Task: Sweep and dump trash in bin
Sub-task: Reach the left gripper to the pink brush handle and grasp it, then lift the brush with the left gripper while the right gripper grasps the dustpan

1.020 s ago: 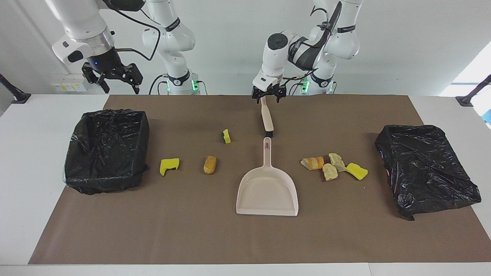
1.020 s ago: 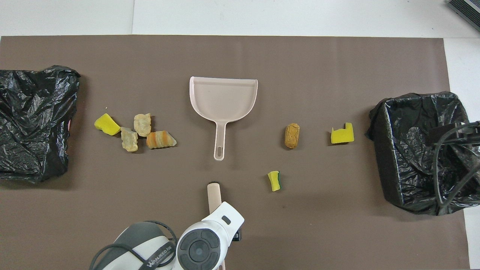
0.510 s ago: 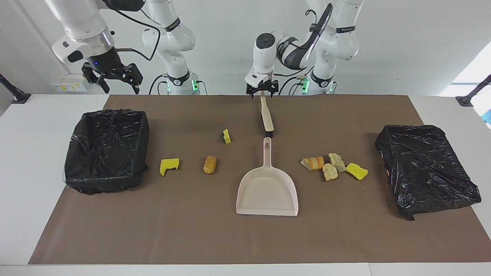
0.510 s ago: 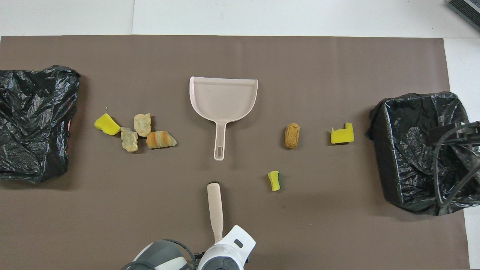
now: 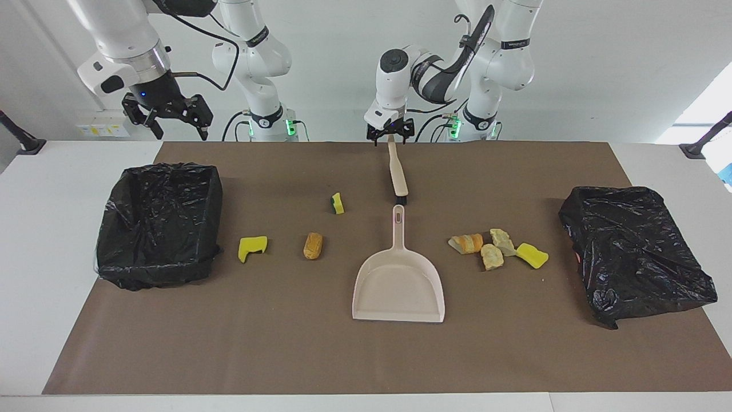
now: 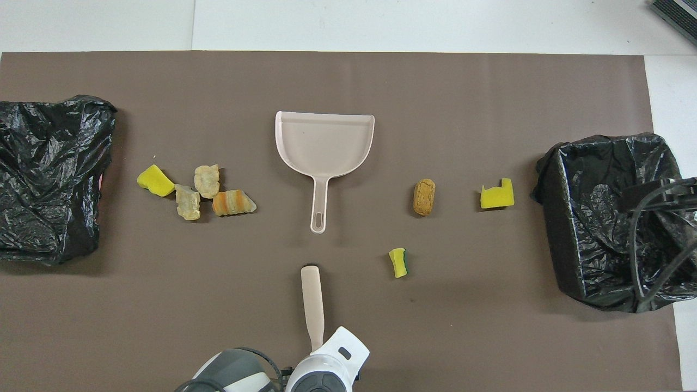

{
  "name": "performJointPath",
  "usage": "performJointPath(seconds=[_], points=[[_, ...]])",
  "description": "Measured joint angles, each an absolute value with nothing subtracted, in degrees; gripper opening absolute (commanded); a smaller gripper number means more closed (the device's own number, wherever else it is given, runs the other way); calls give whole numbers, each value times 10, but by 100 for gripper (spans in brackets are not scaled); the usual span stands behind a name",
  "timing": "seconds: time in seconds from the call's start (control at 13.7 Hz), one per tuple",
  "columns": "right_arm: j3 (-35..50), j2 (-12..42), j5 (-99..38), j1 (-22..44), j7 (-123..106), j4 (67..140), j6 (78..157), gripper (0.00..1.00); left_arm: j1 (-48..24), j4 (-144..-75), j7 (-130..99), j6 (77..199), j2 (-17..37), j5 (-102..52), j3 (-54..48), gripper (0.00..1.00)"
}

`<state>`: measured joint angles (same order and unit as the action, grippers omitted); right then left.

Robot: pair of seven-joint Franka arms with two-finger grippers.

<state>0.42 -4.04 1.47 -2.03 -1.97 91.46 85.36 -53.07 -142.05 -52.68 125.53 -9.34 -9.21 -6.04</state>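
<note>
Trash (image 5: 495,246): four pieces bunched toward the left arm's end of the counter (image 5: 320,355), three scattered (image 5: 313,245) toward the right arm's end.
Dustpan (image 5: 399,283): flat between the two groups, handle toward the robots.
Brush (image 5: 397,173): nearer the robots than the dustpan.
Bin (image 5: 159,223): black-lined, right arm's end.
Left claw (image 5: 390,135): around the brush handle's tip; grip unclear.
Right claw (image 5: 168,117): spread, waiting above the counter's edge.

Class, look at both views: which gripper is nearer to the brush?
Left. The left gripper is at the brush's handle end. The right gripper hangs well away, at the right arm's end of the table, near the bin.
</note>
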Motion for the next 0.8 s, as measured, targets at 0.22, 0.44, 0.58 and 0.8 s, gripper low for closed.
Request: performJointPath(seconds=[0.22, 0.44, 0.58, 0.8], points=[[22, -38, 15, -18, -7, 915, 868, 100, -531, -1421, -510, 1227, -94, -92, -60, 0], [60, -19, 11, -18, 16, 915, 876, 100, -529, -1420, -486, 1192, -103, -92, -52, 0], [83, 7, 1, -15, 62, 914, 902, 100, -511, -1414, -460, 1154, -120, -92, -44, 0], [95, 54, 0, 23, 131, 911, 972, 100, -436, -1393, -388, 1076, -172, -92, -39, 0]])
